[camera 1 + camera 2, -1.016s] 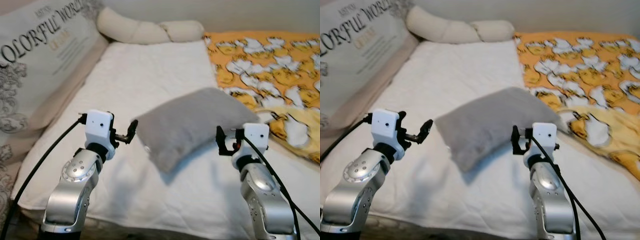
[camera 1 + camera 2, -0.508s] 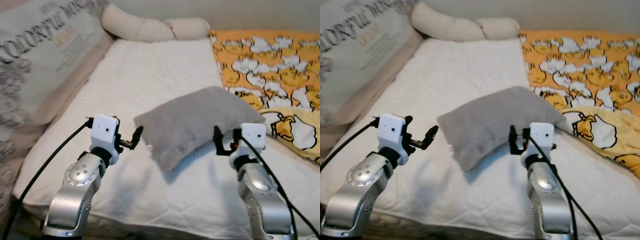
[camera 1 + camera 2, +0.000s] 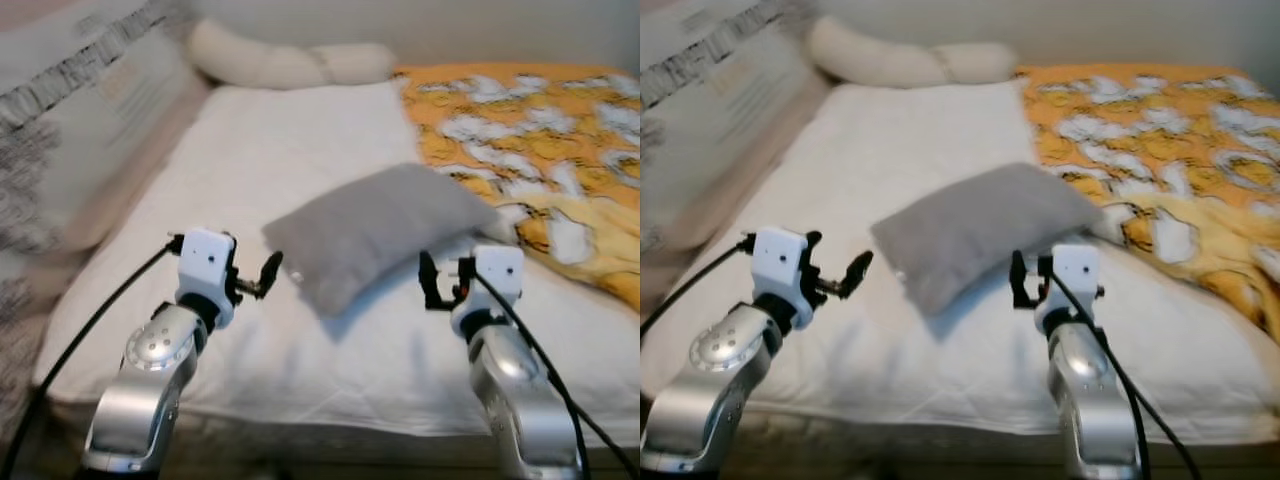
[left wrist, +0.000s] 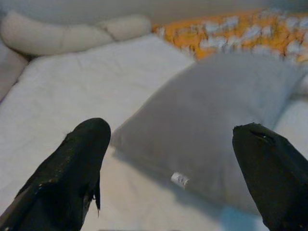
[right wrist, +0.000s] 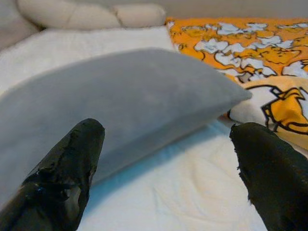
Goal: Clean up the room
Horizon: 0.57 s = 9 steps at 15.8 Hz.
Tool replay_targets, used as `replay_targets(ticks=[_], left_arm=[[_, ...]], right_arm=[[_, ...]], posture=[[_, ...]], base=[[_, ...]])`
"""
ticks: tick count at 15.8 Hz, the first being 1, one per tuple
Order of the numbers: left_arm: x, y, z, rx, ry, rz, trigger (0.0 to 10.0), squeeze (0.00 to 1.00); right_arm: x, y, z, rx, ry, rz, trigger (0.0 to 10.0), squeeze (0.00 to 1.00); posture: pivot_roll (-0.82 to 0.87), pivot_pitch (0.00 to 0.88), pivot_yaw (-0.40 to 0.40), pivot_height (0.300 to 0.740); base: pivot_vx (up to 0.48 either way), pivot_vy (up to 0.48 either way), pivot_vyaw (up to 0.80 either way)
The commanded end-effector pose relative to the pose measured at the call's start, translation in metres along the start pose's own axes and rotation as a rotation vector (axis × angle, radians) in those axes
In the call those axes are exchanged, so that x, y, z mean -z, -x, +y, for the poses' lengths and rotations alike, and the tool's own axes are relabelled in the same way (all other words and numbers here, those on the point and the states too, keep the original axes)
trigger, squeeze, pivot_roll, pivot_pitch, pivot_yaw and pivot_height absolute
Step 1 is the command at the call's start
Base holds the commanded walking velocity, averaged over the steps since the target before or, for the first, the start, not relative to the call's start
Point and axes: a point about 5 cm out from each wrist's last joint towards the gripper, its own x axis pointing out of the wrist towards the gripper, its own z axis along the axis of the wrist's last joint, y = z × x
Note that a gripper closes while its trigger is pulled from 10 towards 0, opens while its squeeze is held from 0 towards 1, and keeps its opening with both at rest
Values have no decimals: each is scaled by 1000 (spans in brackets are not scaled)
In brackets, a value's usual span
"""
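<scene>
A grey pillow (image 3: 375, 230) lies slantwise in the middle of the white bed (image 3: 270, 150). My left gripper (image 3: 268, 272) is open and hovers just short of the pillow's near left corner. In the left wrist view the pillow (image 4: 216, 120) with its small white tag sits between the two spread black fingers (image 4: 72, 168). My right gripper (image 3: 440, 285) is open as well, a little in front of the pillow's right end. The right wrist view has the pillow (image 5: 120, 96) close ahead between that gripper's fingers (image 5: 67, 163). Neither gripper touches it.
A long cream bolster (image 3: 290, 62) lies along the head of the bed. A big printed cushion (image 3: 70, 130) leans at the left side. An orange duck-print blanket (image 3: 530, 130) covers the right part. The bed's front edge runs just below my arms.
The whole picture has shifted and blurred, so the camera moved. Both grippers stay open at about the same places beside the pillow, which has not moved.
</scene>
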Motion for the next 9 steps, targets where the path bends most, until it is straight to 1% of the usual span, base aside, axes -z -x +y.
replay_targets(ticks=[1,5,9], left_arm=[[9,4,5,-28,6,41,10000,0],[9,2,7,-50,11,41,10000,0],[10,2,12,-85,35,46,10000,0]], right_arm=[[-6,-4,2,-8,4,-13,10000,0],[-5,-4,2,-10,5,-10,10000,0],[-8,-5,2,-27,20,-19,10000,0]], posture=[[14,0,42,740],[13,0,40,740],[11,0,39,740]], base=[[0,0,0],[0,0,0],[0,0,0]])
